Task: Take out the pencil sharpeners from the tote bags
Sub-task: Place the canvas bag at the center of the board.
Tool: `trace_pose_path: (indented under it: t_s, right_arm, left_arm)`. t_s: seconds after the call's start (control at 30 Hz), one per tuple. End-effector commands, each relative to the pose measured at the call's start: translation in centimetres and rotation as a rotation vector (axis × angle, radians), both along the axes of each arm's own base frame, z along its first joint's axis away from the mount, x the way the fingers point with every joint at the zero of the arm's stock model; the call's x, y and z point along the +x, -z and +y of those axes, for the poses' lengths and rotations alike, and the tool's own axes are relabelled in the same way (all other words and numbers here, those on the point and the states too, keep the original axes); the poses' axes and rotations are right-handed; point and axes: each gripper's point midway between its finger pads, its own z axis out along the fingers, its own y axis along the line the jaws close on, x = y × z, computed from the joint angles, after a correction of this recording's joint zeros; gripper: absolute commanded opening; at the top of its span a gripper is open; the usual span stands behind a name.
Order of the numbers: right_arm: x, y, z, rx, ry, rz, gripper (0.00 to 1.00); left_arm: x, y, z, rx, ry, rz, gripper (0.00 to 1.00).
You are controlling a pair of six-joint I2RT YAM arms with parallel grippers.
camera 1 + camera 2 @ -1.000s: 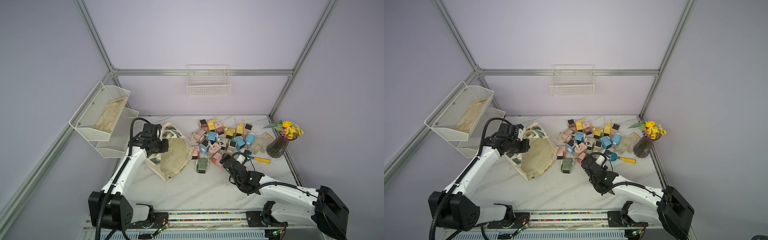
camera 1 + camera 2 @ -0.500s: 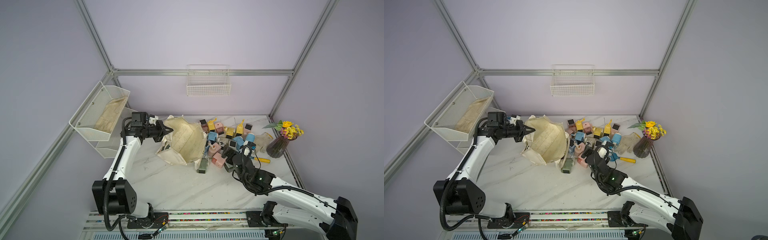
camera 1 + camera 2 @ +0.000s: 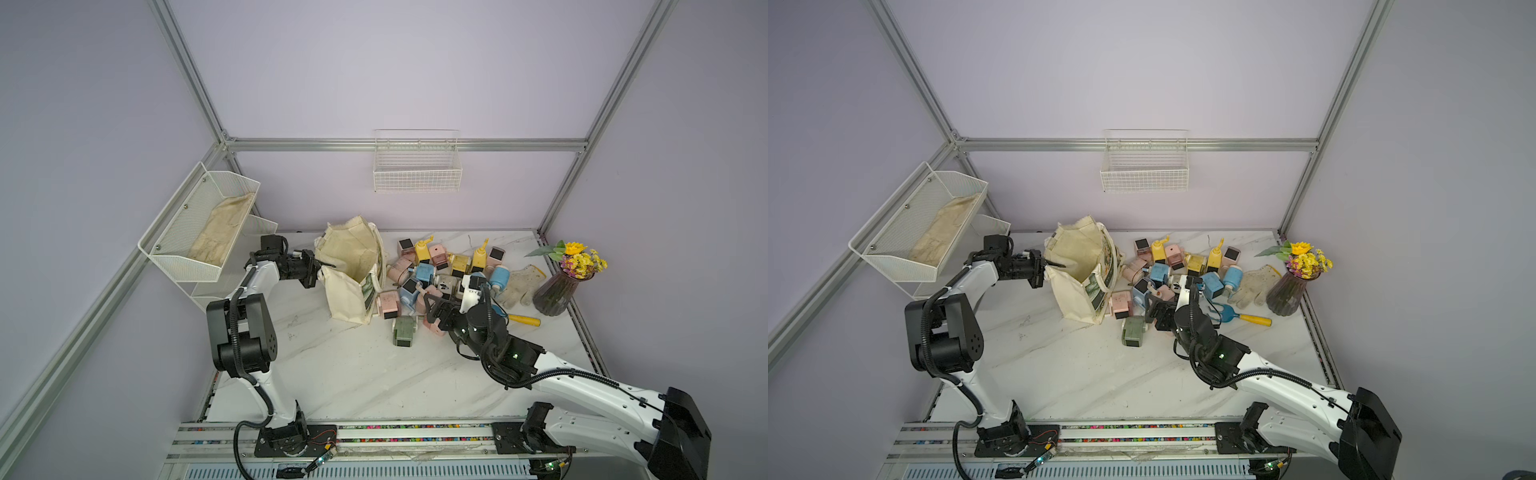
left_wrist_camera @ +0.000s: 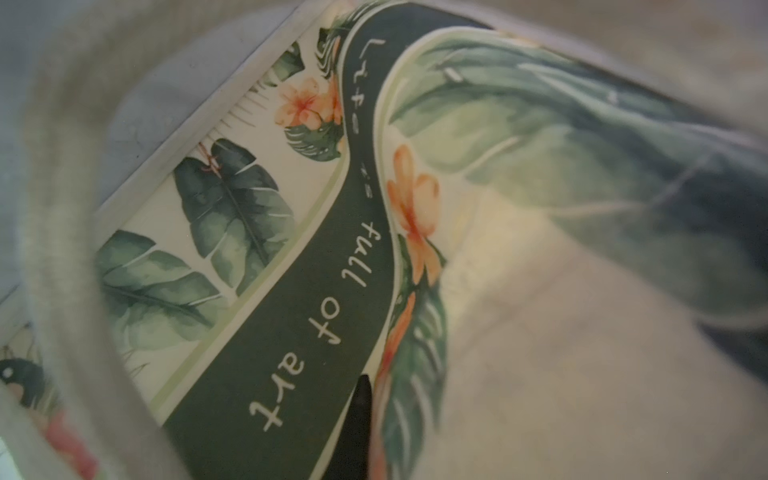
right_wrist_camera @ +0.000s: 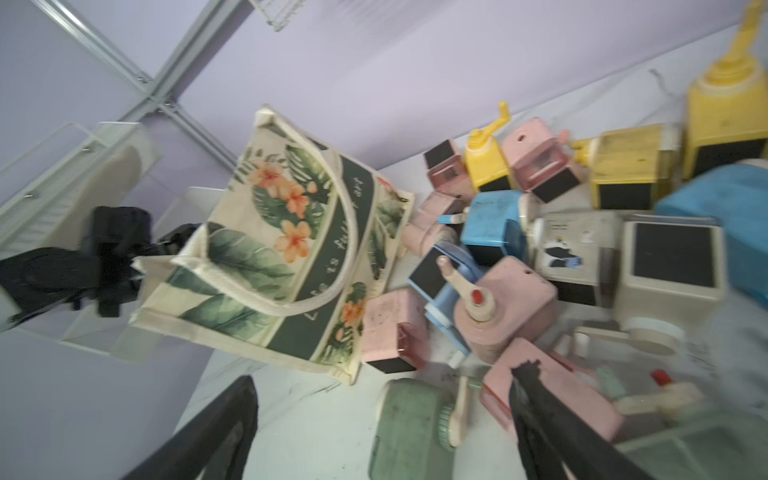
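The cream tote bag [image 3: 353, 266] [image 3: 1077, 266] with its green leafy print [image 5: 291, 232] stands upright at the back left, its lower edge on the table. My left gripper [image 3: 322, 266] [image 3: 1054, 264] is shut on its left rim; up close, printed cloth [image 4: 270, 332] fills the left wrist view. Several pencil sharpeners [image 3: 440, 266] [image 3: 1175, 266] lie in a heap to the bag's right. A green one [image 3: 404, 330] [image 5: 411, 432] lies nearest the front. My right gripper [image 3: 436, 309] [image 5: 386, 374] hovers open over the green and a pink sharpener [image 5: 552, 399].
A dirty white glove [image 3: 519, 284], a blue hand rake with a yellow handle [image 3: 1250, 319] and a vase of flowers [image 3: 557, 291] sit at the right. A mesh shelf [image 3: 199, 232] holding a cloth hangs on the left wall, a wire basket [image 3: 417, 174] on the back wall.
The left gripper lifted the bag from lying flat to upright and moved it toward the back. The right arm rose over the front of the heap.
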Motion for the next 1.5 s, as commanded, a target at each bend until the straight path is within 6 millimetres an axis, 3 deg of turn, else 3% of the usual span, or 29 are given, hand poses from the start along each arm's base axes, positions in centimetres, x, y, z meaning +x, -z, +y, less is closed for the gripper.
trace_pose_path:
  t_s: [0.0,0.07,0.2,0.43,0.63,0.67,0.8,0.93,1.07,1.13,1.27,1.33,1.47]
  right_arm:
    - [-0.5,-6.0,5.0,0.085,-0.236,-0.154,0.94]
    - [0.4,-7.0,7.2,0.09,-0.283,-0.164,0.94]
    - [2.4,-6.1,11.3,0.035,-0.35,-0.12,0.9]
    - [2.7,-6.6,12.1,0.015,-0.376,-0.178,0.91]
    - [2.3,-6.9,11.7,-0.03,-0.387,-0.214,0.93]
    - [2.1,-7.2,11.4,-0.031,-0.39,-0.223,0.94]
    - [1.6,-9.1,9.2,-0.025,-0.326,-0.275,0.95]
    - [1.9,-9.7,5.4,-0.047,-0.181,-0.3,0.95]
    - [2.5,-9.0,0.1,-0.078,0.045,-0.321,0.95]
    - [2.7,-8.2,-2.7,-0.104,0.163,-0.325,0.95]
    - [3.3,-6.2,-8.8,-0.165,0.408,-0.313,0.95]
    - [3.9,-5.1,-10.6,-0.206,0.45,-0.313,0.96]
    - [5.8,-1.5,-14.8,-0.281,0.592,-0.275,0.97]
  left_arm:
    - [1.2,-3.2,0.9,0.03,0.039,-0.111,0.16]
    - [1.1,-2.9,1.5,0.042,0.036,-0.108,0.31]
    - [0.2,-4.2,2.1,0.094,0.053,-0.153,0.5]
    - [-3.0,-9.6,5.3,0.371,0.011,-0.288,0.99]
    - [-6.2,-15.2,9.6,0.736,-0.155,-0.429,1.0]
    - [-7.5,-16.9,10.0,0.807,-0.199,-0.48,1.0]
    - [-10.9,-18.8,9.8,0.925,-0.298,-0.692,1.0]
    - [-14.5,-16.7,8.0,1.006,-0.297,-0.862,1.0]
    - [-17.1,-12.1,7.4,1.117,-0.348,-0.972,1.0]
    - [-17.4,-10.4,6.9,1.088,-0.355,-0.986,1.0]
    - [-16.8,-9.2,6.9,1.162,-0.389,-0.954,1.0]
    - [-16.4,-7.1,6.7,1.273,-0.35,-0.941,1.0]
    - [-16.6,-2.8,8.3,1.403,-0.475,-0.921,1.0]
